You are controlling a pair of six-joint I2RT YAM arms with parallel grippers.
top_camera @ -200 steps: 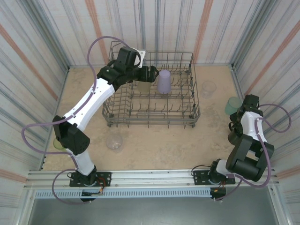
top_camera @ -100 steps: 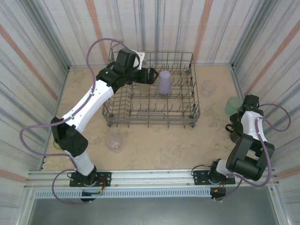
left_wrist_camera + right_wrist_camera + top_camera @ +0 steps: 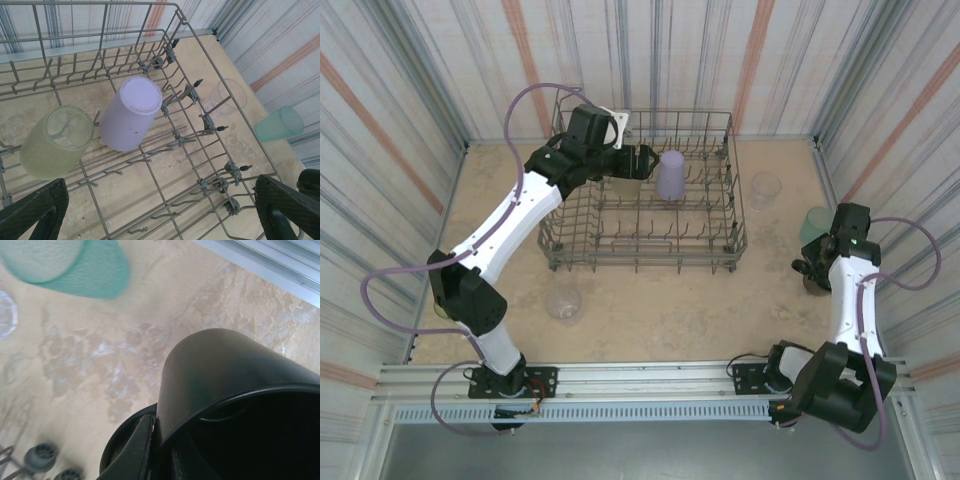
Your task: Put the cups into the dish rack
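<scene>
Black mug (image 3: 225, 385) is sitting pinched by its wall in the right pincer (image 3: 820, 266), low over the counter (image 3: 100, 355).
Left pincer (image 3: 160, 210) is hanging released above the dish rack (image 3: 738, 190); lifting straight seems best, clearing the teal cup (image 3: 75, 265) just ahead of the right pincer.

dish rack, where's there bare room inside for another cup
The dish rack has its whole near half bare, just empty tines from the left wall to the right wall. The far right corner, right of the lavender cup, is free too. The far middle is crowded: the olive-yellow cup and the lavender cup sit side by side there.
</scene>
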